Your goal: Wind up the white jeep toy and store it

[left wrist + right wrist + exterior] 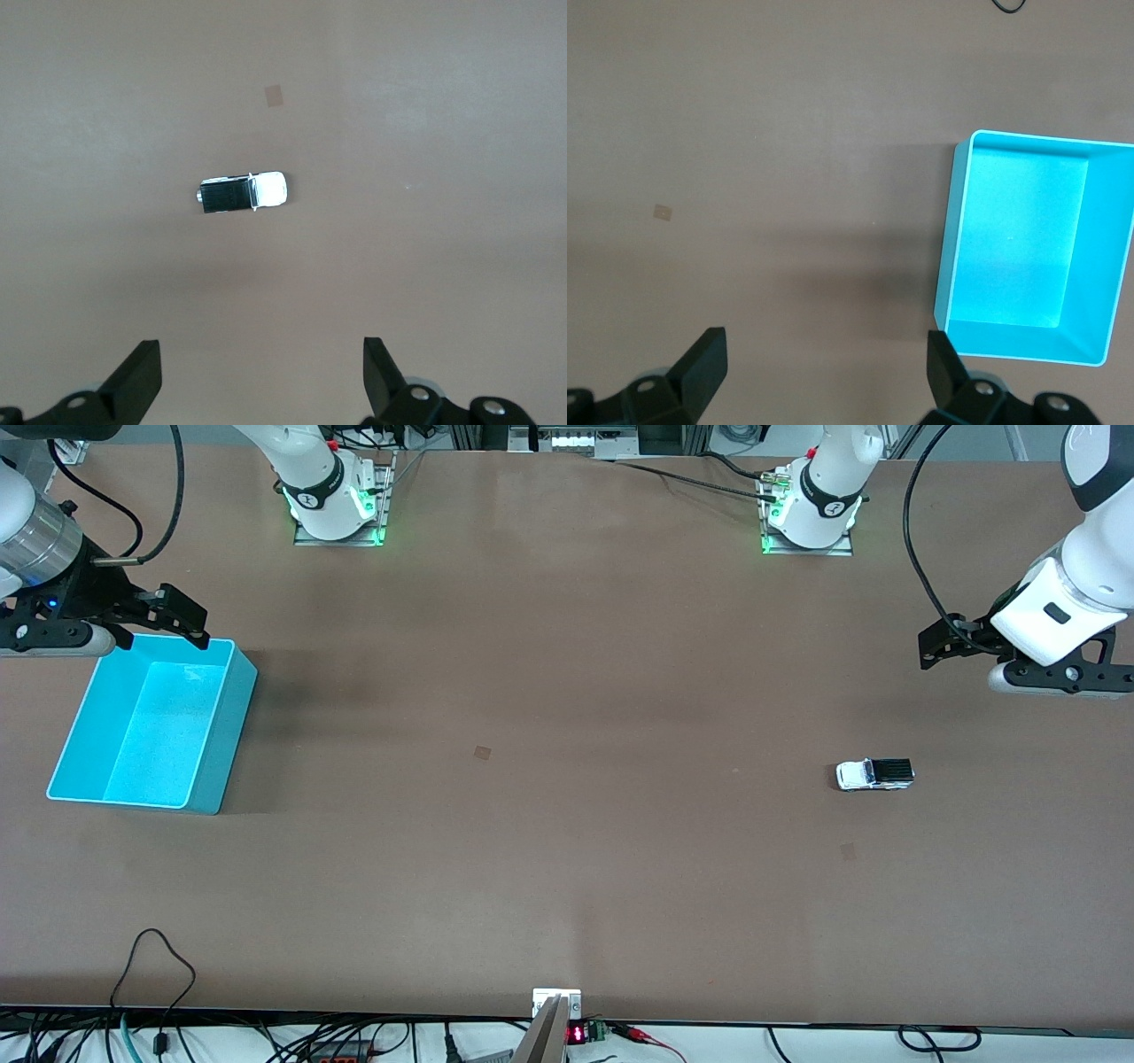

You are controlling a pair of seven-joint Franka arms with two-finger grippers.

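The white jeep toy (874, 774), tiny with a black ribbed roof panel, stands on the brown table toward the left arm's end. It also shows in the left wrist view (242, 192). My left gripper (935, 646) (261, 359) is open and empty, up in the air over bare table beside the jeep. The cyan bin (226, 726) (954, 230) stands empty toward the right arm's end. My right gripper (182, 615) (824, 350) is open and empty, over the table by the bin's corner that lies farthest from the front camera.
Two small darker patches mark the table, one (482, 752) near the middle and one (848, 851) nearer the front camera than the jeep. Cables (159, 957) and a small device (556, 1005) lie along the table's front edge.
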